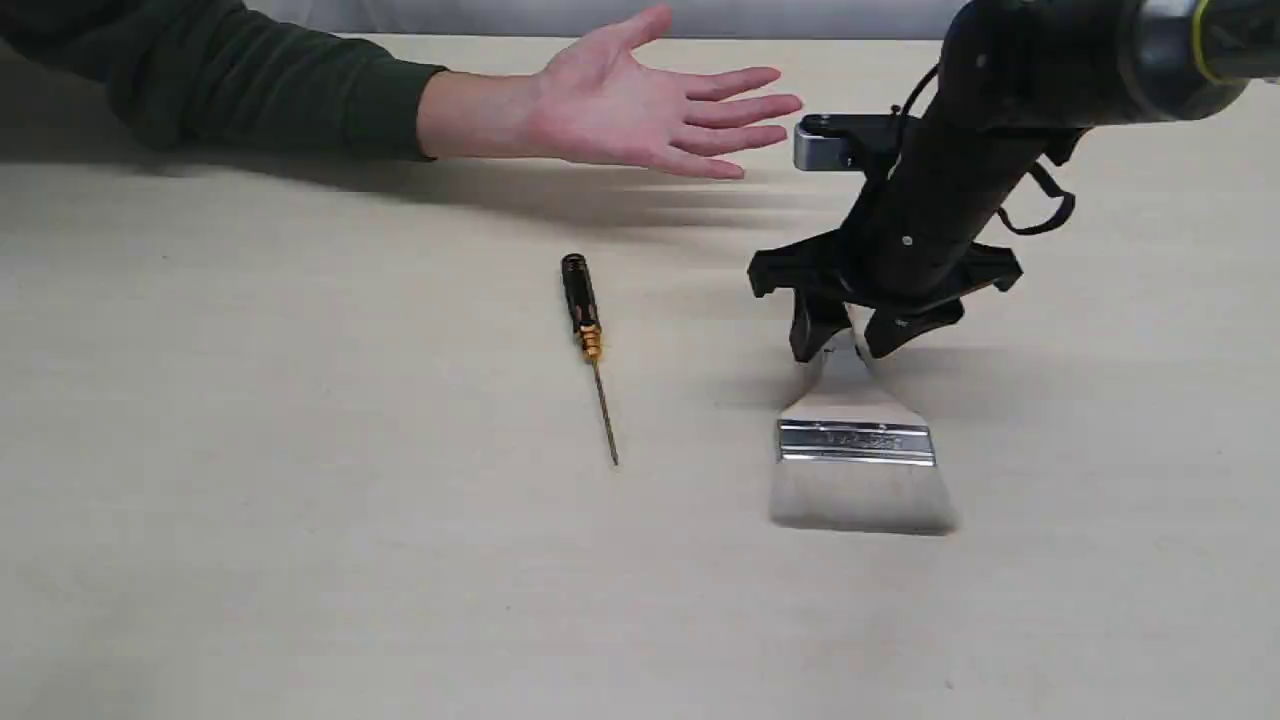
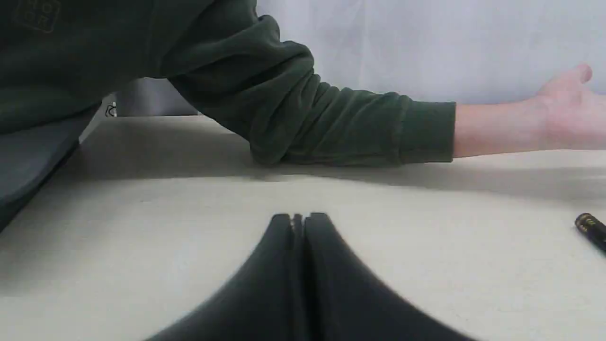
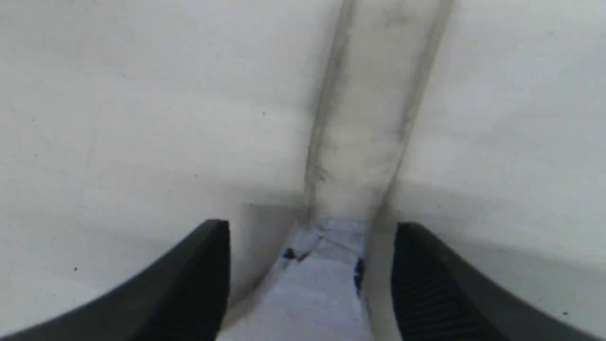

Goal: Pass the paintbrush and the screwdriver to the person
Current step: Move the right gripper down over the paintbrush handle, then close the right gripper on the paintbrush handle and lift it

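Note:
The paintbrush [image 1: 855, 440] lies flat on the table, bristles toward the near edge, silver ferrule across its middle. My right gripper [image 1: 842, 345] is down over its pale handle [image 3: 369, 118], open, one finger on each side with gaps between pads and wood. The screwdriver [image 1: 586, 325] lies to the left of the brush, black handle toward the far side; its handle end [image 2: 591, 228] shows in the left wrist view. The person's hand [image 1: 640, 105] hovers palm-up at the far side, green sleeve [image 2: 331, 118] behind it. My left gripper [image 2: 298, 219] is shut and empty, well above the table.
The beige table [image 1: 300, 500] carries nothing else in view. A grey wall runs behind its far edge. A dark flat object [image 2: 28, 166] sits at the table's corner beside the person's sleeve in the left wrist view.

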Robot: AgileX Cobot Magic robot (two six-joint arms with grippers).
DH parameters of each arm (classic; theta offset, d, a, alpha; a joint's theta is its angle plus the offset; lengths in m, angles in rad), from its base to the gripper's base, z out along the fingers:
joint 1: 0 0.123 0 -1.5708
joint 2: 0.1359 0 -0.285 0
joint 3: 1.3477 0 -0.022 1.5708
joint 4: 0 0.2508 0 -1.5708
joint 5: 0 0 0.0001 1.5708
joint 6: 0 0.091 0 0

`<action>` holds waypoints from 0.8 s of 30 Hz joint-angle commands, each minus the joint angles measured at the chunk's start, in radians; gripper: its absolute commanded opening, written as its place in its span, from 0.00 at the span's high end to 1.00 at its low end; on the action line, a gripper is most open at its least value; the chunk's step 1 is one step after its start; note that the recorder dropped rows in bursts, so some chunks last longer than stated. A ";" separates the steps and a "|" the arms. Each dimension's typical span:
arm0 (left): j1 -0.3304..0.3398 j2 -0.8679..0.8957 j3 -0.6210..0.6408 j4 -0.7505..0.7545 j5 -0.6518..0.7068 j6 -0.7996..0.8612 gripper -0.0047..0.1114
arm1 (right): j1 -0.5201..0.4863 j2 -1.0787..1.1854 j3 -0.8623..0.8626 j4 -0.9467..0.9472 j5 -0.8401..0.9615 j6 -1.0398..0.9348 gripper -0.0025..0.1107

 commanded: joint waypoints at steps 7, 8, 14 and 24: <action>-0.005 -0.002 0.002 -0.002 -0.011 -0.002 0.96 | 0.001 0.061 -0.006 -0.021 0.005 0.028 0.54; -0.005 -0.002 0.002 -0.004 -0.008 -0.002 0.96 | 0.001 0.070 -0.006 -0.026 0.005 0.028 0.54; -0.005 -0.002 0.002 -0.001 -0.010 -0.002 0.96 | 0.001 0.079 -0.006 -0.057 0.009 0.028 0.73; -0.005 -0.002 0.002 -0.001 -0.010 -0.002 0.96 | -0.001 0.048 -0.006 -0.130 -0.011 0.028 0.94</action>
